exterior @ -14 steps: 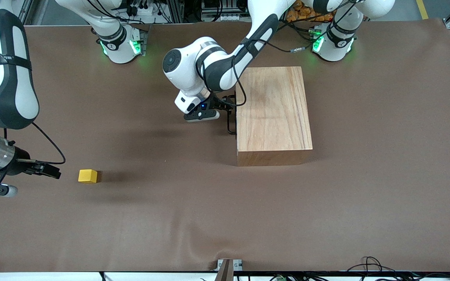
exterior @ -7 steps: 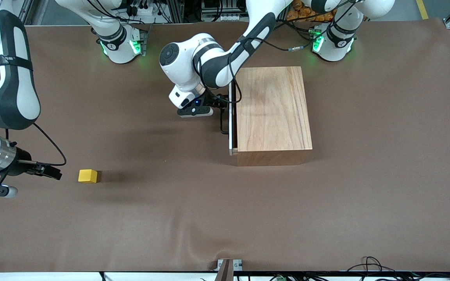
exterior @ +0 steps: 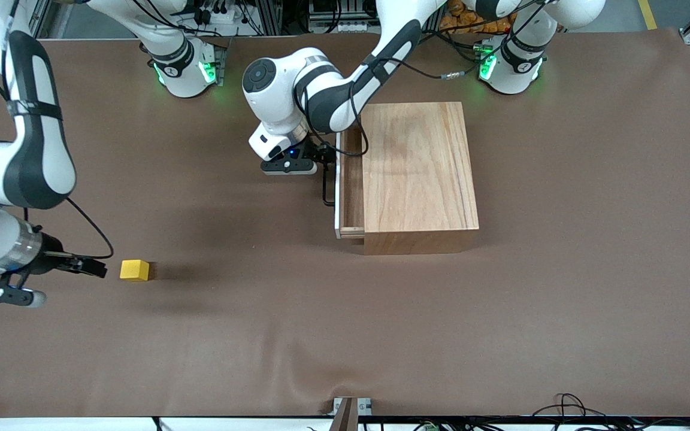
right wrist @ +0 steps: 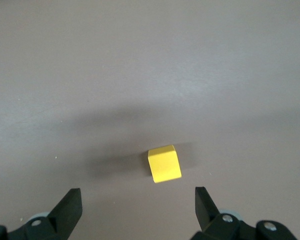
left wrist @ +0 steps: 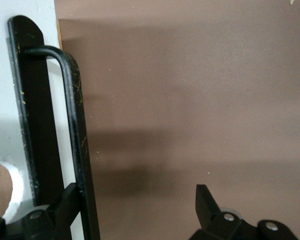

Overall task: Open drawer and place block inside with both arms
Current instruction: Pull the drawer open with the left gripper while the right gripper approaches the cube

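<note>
- Front view: the drawer point(exterior: 350, 182) is standing partly out of the wooden box point(exterior: 420, 173), its white front edge facing the right arm's end of the table and a strip of its light-wood floor showing. The left gripper point(exterior: 320, 160) is sitting at the black wire handle point(exterior: 326, 190), right in front of the drawer; how its fingers stand is hard to judge from up here. The block point(exterior: 135, 270) is lying on the brown table point(exterior: 345, 335), well apart from the box, toward the right arm's end and nearer to the camera than the drawer. The right gripper point(exterior: 94, 267) is hovering well above the table, to one side of the block and not touching it
- Left wrist view: the left gripper point(left wrist: 140, 207) is spread wide (nothing pinched between the tips). One fingertip point(left wrist: 70, 200) is lying against the handle point(left wrist: 75, 130) bar, while the other is standing free over bare table. The drawer's white front point(left wrist: 20, 60) is filling the edge of the frame
- Right wrist view: the right gripper point(right wrist: 138, 209) is hanging fully apart, with the block point(right wrist: 164, 163) lying ahead of the gap between the fingertips point(right wrist: 70, 202), untouched
</note>
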Controlling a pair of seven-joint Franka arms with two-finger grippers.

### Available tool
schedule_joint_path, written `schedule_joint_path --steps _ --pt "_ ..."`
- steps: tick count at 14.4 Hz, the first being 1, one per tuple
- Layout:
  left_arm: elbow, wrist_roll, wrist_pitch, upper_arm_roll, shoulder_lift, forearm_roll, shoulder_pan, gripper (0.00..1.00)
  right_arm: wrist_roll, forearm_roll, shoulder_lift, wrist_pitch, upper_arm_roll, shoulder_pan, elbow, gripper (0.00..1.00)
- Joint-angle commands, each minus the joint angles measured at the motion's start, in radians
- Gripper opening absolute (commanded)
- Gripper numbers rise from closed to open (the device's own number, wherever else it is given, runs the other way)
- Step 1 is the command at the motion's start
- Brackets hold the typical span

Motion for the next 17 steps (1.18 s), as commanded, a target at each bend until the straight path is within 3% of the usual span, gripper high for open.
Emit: schedule_joint_path --steps 1,12,17 --pt "0.031 -0.032 0.014 -0.008 0.015 -0.022 -0.022 1.0 -0.117 -0.019 0.004 0.12 0.003 -0.007 -0.094 1.0" --pt "0.047 -0.056 0.142 -0.022 0.014 -0.037 -0.05 1.0 -0.292 -0.018 0.036 0.137 0.003 -0.071 -0.147 1.0" --pt "0.037 -0.055 0.073 -0.011 -0.141 -0.04 -0.008 1.0 -0.298 -0.028 0.057 0.153 0.001 -0.074 -0.178 1.0"
